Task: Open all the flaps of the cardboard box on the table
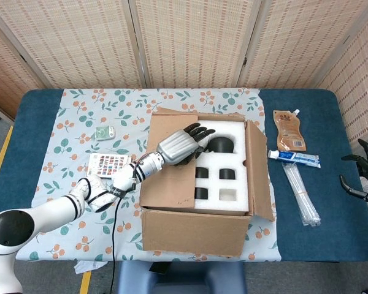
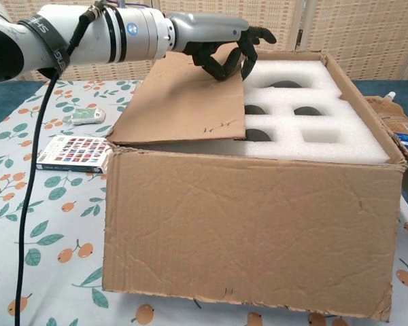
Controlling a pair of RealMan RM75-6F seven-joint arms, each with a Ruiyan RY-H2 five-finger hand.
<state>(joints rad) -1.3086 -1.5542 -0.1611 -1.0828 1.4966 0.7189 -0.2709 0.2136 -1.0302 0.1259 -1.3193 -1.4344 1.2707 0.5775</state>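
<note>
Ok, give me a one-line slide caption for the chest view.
Left hand hooks its fingers under the free edge of the left flap, tilting it up off the foam insert of the box.

The large brown cardboard box (image 1: 199, 184) sits mid-surface before me, a white foam insert with round and square wells (image 1: 224, 174) inside it. My left hand (image 1: 183, 144) is on its left flap (image 1: 169, 160). A patterned card booklet (image 1: 108, 165) lies left of the box, a small pale packet (image 1: 103, 132) behind that. Right of the box lie a brown spouted pouch (image 1: 289, 130), a toothpaste tube (image 1: 294, 158), and a bundle of clear straws (image 1: 300, 193).
</note>
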